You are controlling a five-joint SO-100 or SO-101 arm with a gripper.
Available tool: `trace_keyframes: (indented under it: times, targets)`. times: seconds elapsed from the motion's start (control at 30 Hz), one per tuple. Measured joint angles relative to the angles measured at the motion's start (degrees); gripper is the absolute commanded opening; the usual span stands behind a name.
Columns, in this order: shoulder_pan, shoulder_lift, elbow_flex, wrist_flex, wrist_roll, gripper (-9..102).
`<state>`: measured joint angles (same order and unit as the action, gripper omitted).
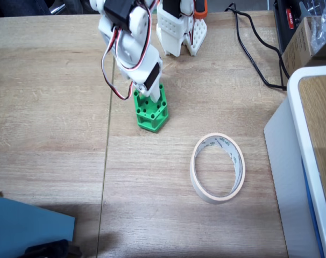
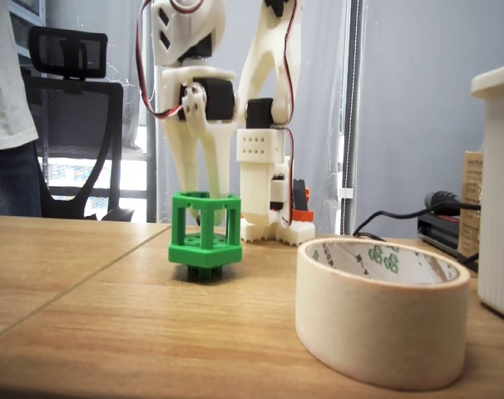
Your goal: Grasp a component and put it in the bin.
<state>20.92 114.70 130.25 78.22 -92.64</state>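
Mid-table, pincer (image 1: pixel 143 95) fingers astride component (image 1: pixel 151 112); bin (image 1: pixel 217 167) well apart.

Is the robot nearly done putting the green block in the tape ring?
Not nearly. Reaching looks done: the gripper is down at the green block, fingers reaching into its top. The block sits on the table, so grabbing is underway. Left: lift it, carry it to the tape ring, which holds nothing, and drop it in.

My white arm (image 1: pixel 132 37) reaches steeply downward. I see its gripper (image 2: pixel 200 184) pointing down, fingers (image 2: pixel 212 162) parted.
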Motion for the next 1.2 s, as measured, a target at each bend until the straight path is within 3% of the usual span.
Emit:
trace_keyframes:
  times: [0.3, 0.83, 1.2]
  targets:
    - [0.00, 0.00, 0.00, -0.09, 0.00, 0]
    - [0.18, 12.83, -7.38, 0.70, -0.26, 0]
    - [-11.78, 15.29, -9.49, 0.70, 3.25, 0]
